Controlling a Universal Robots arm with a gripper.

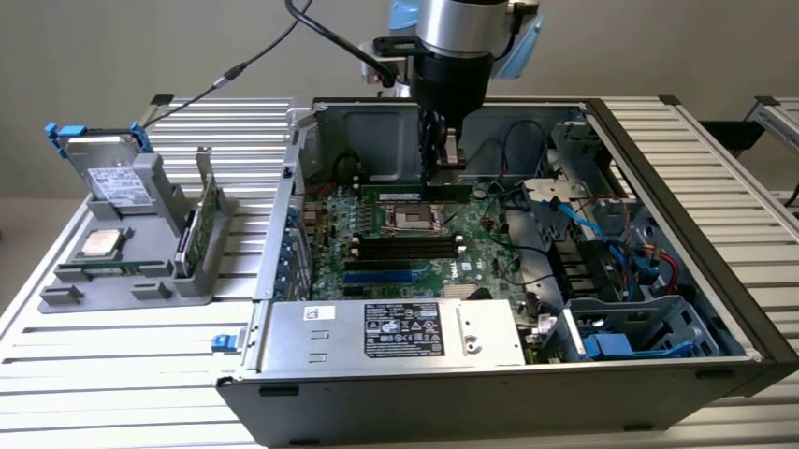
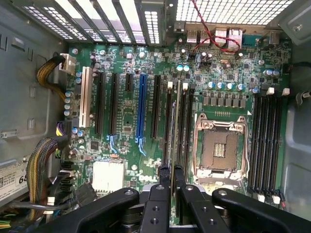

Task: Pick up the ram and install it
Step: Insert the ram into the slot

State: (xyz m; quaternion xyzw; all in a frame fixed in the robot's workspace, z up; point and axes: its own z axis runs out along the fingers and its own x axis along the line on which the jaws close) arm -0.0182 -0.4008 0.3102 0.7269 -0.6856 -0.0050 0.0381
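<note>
Reaching down from the upper middle of the exterior view into the open computer case with the end effector. Closed on the ram, pinching it near the middle between two black fingers in the wrist view. Holding it up on its thin edge, lined up with the long black memory slots beside the square silver socket on the green board, most likely for going edge first into such a narrow gap. Squeezing from both flat sides, probably to stop any wobble or tipping on the way down. Hard to tell whether already sitting in a slot or hanging just over one. Working in a case laid flat with the cover off, giving a straight way down to the board. In the exterior view, tucked right under the end effector, near the far wall of the case and a little above the middle of the frame. Looks like a long, straight, very thin strip from the wrist view, dark with a pale line along the edge. Flat faces turned sideways there, so no chips or label to make out. Over at the exterior view's left, on the ribbed metal counter, a grey rack with other parts: a hard drive and a taller green card, each propped up in its own spot, likely for easy grabbing.
</note>
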